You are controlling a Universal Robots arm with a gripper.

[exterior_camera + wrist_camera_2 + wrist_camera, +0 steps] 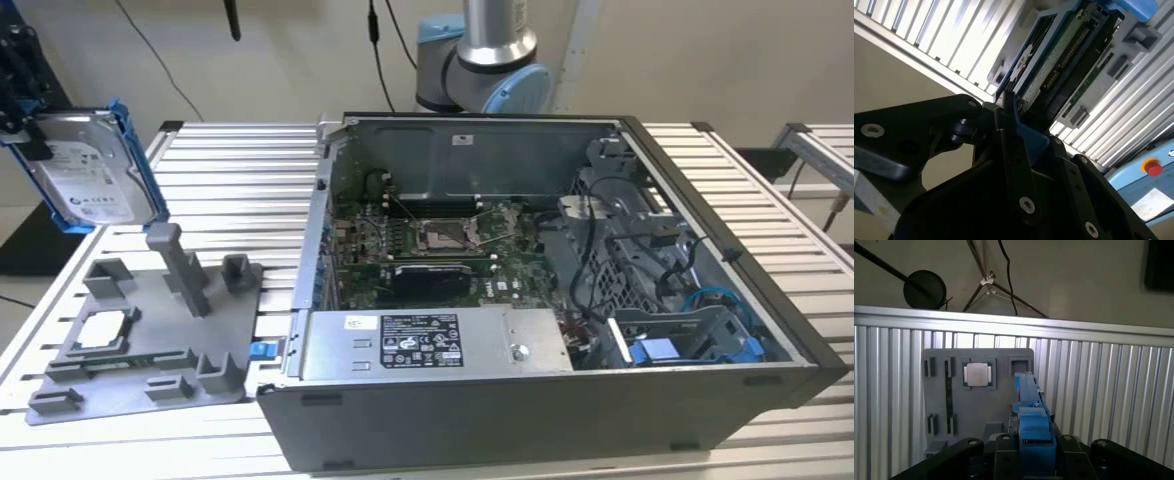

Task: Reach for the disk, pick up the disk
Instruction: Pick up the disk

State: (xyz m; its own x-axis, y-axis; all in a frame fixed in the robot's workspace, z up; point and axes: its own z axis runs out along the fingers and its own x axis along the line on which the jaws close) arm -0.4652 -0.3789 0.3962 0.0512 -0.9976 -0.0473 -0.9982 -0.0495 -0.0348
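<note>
The disk hangs upright in the air at the exterior view's far left, above the grey fixture plate. It is silver with a white label and blue side rails. My black gripper is shut on its edge. In the second wrist view the disk shows its green circuit side, with the gripper clamped on the blue rail. In the first wrist view I see the disk edge-on, rising from the gripper.
An open computer case fills the middle of the slatted aluminium table. The grey fixture plate carries a post and a small silver chip. The arm's base stands behind the case. A red button sits off the table.
</note>
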